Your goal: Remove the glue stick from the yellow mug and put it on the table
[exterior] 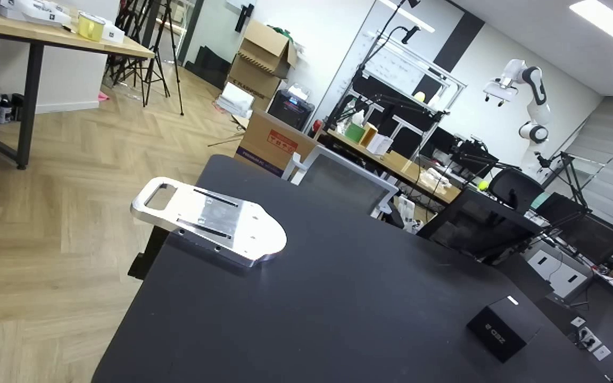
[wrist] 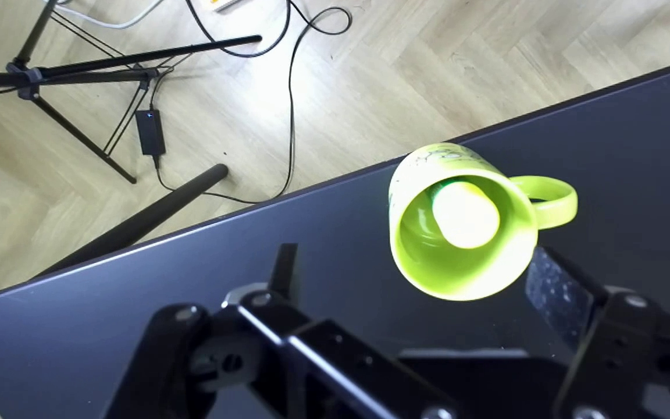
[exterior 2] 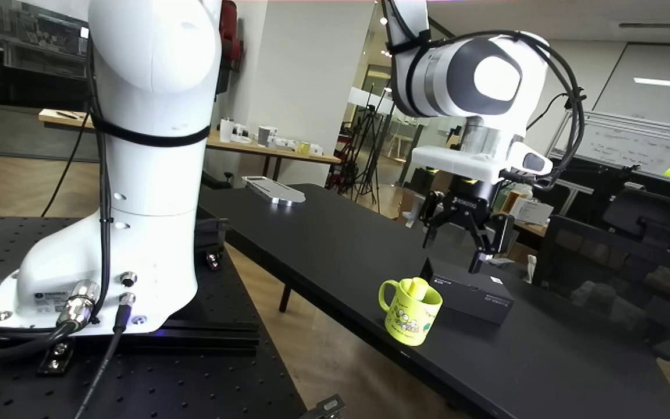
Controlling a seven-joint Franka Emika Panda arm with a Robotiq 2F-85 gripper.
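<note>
The glue stick (exterior 2: 418, 287) sits inside the yellow mug (exterior 2: 409, 321). The pincer (exterior 2: 452, 251) hangs higher, apart from it, spread wide.

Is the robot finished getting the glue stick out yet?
Nothing looks done: the glue stick sits in the mug. Nothing is in hand: the gripper hangs open and empty above the table. Left to do: grip the glue stick, lift it out, put it on the table.

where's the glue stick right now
Right of centre in an exterior view, the glue stick sits in the yellow mug, beside the black box.
</note>
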